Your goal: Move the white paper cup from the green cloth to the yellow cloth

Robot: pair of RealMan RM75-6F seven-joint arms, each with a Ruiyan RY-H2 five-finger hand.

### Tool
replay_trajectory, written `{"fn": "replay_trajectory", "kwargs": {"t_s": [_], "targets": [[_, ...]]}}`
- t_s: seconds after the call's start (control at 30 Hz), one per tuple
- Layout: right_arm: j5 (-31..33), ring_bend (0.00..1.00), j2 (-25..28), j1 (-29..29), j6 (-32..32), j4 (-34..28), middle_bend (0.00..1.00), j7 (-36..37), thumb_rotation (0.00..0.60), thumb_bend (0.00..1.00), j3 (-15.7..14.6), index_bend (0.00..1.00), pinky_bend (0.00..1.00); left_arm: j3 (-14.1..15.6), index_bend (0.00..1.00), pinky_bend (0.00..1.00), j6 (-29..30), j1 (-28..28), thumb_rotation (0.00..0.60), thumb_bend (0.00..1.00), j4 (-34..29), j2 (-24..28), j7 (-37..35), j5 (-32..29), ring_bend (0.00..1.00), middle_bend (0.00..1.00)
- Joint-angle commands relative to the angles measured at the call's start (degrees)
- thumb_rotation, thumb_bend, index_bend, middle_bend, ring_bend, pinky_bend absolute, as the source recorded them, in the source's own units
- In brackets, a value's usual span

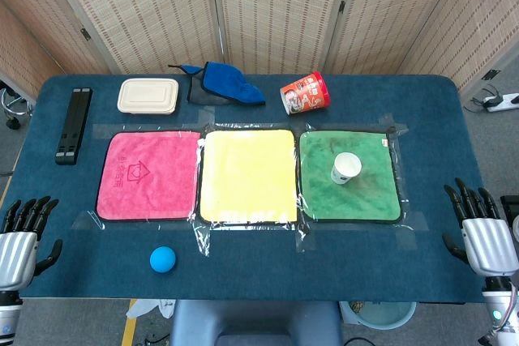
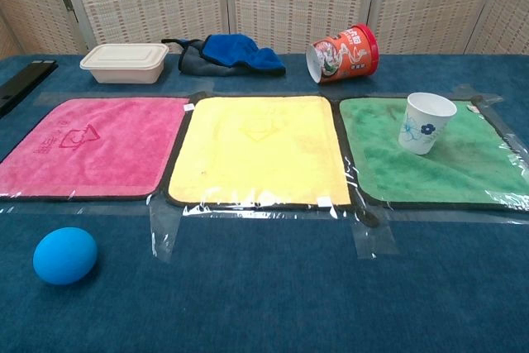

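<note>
A white paper cup (image 1: 345,168) (image 2: 426,121) with a blue flower print stands upright on the green cloth (image 1: 369,192) (image 2: 463,167). The yellow cloth (image 1: 247,174) (image 2: 256,150) lies bare just left of it. My left hand (image 1: 20,237) hangs at the near left table edge, fingers apart, holding nothing. At the near right edge my right hand (image 1: 480,228) is also spread and empty, well short of the cup. Neither hand shows in the chest view.
A pink cloth (image 1: 148,175) lies left of the yellow one. A blue ball (image 1: 163,259) sits near the front. At the back are a cream lunch box (image 1: 148,95), a blue rag (image 1: 231,83), a tipped red cup (image 1: 305,92) and a black bar (image 1: 74,125).
</note>
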Motion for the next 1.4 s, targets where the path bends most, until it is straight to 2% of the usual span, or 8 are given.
{"fn": "replay_trajectory", "kwargs": {"t_s": [0.03, 0.23, 0.4, 0.6, 0.8, 0.93, 1.07, 1.4], "targets": [[1.58, 0.1, -0.04, 1.81, -2.4, 0.88, 0.02, -1.58, 0.6, 0.34, 1.29, 0.0, 0.05, 0.02, 0.15, 0.04, -0.18, -0.1, 0.6, 0.44, -0.2, 0.15, 0.22, 0.0, 0.12, 0.13], [5.24, 0.1, -1.32, 7.54, -9.74, 4.7, 0.02, -0.61, 0.6, 0.34, 4.74, 0.0, 0.05, 0.16, 0.15, 0.04, -0.25, 0.16, 0.6, 0.44, -0.63, 0.42, 0.09, -0.37, 0.12, 0.13], [5.7, 0.1, -3.57, 12.74, -15.56, 8.13, 0.02, -0.79, 0.6, 0.34, 6.11, 0.0, 0.05, 0.21, 0.15, 0.04, -0.27, 0.47, 0.6, 0.44, -1.59, 1.36, 0.14, -0.84, 0.12, 0.13], [6.98, 0.07, -8.66, 18.75, -22.01, 15.14, 0.02, -0.41, 0.6, 0.34, 7.33, 0.0, 0.05, 0.33, 0.15, 0.04, 0.06, 0.98, 0.6, 0.44, -2.46, 1.96, 0.14, -1.19, 0.12, 0.13], [7.72, 0.01, -15.03, 23.7, -27.68, 23.99, 0.0, 3.39, 0.6, 0.34, 7.58, 0.0, 0.04, 0.34, 0.15, 0.04, 0.09, 1.26, 0.6, 0.44, -3.01, 2.36, 0.17, -1.55, 0.12, 0.13], [7.59, 0.0, -19.17, 26.58, -29.97, 29.98, 0.0, 6.54, 0.6, 0.34, 7.89, 0.0, 0.01, 0.28, 0.15, 0.04, 0.17, 1.4, 0.6, 0.44, -3.36, 2.55, 0.1, -1.73, 0.12, 0.13], [7.31, 0.0, -23.0, 29.26, -31.91, 36.43, 0.0, 8.76, 0.6, 0.27, 7.89, 0.0, 0.0, 0.41, 0.15, 0.04, 0.15, 1.56, 0.6, 0.44, -3.53, 2.7, 0.21, -1.78, 0.12, 0.13], [6.92, 0.0, -30.49, 35.01, -34.74, 50.48, 0.0, 14.76, 0.6, 0.22, 8.66, 0.0, 0.0, 0.28, 0.15, 0.04, 0.07, 1.63, 0.6, 0.44, -4.02, 2.93, 0.53, -1.99, 0.12, 0.13]]}}
